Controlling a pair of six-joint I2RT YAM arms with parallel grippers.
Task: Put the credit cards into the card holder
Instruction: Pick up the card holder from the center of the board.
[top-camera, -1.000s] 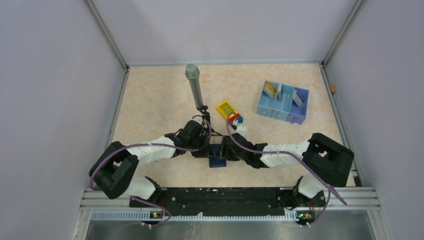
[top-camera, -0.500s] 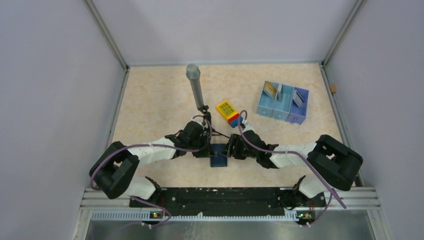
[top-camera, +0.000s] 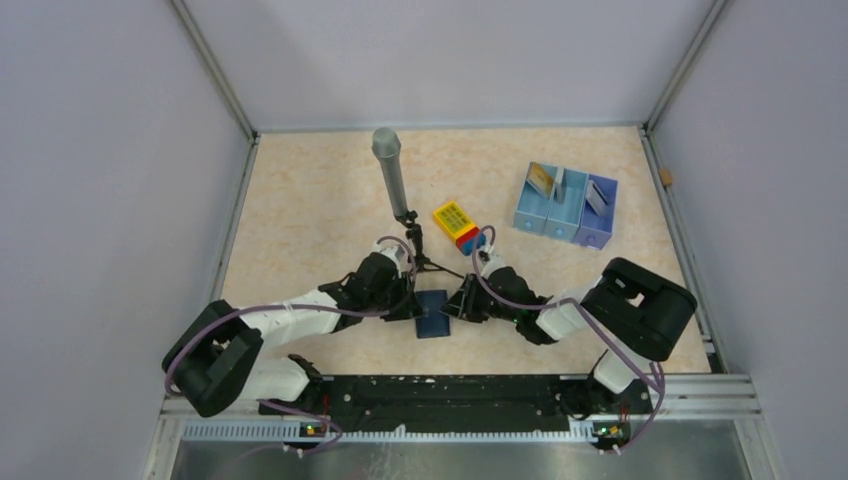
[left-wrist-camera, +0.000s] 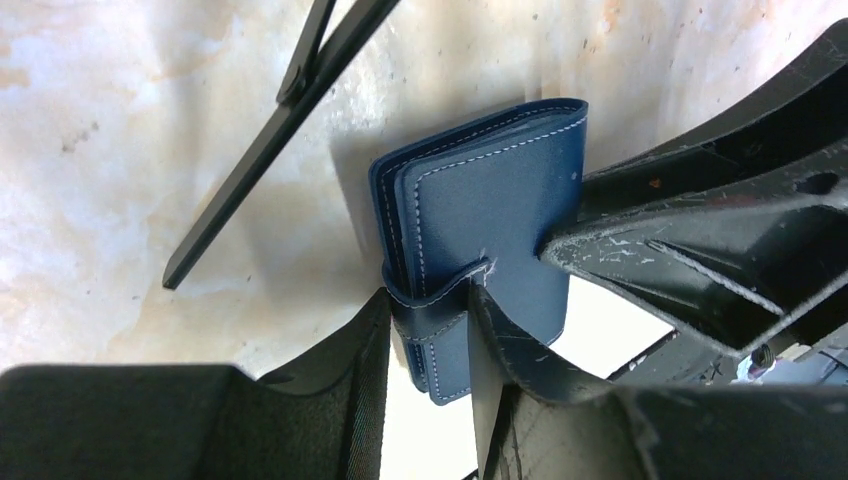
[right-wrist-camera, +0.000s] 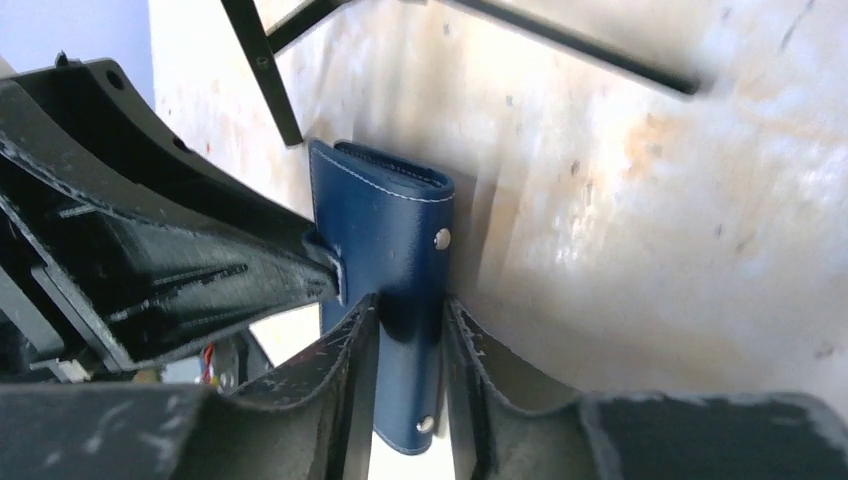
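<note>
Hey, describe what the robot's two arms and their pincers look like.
Both arms, left arm and right arm, have white link shells between bulky black joints, with purple cables looping alongside. The left pincer and right pincer have matte black, scuffed, tapering fingers.

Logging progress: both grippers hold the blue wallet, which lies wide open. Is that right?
No. The left gripper and right gripper do hold the wallet, but it is folded shut, not open; the left wrist view shows it.
</note>
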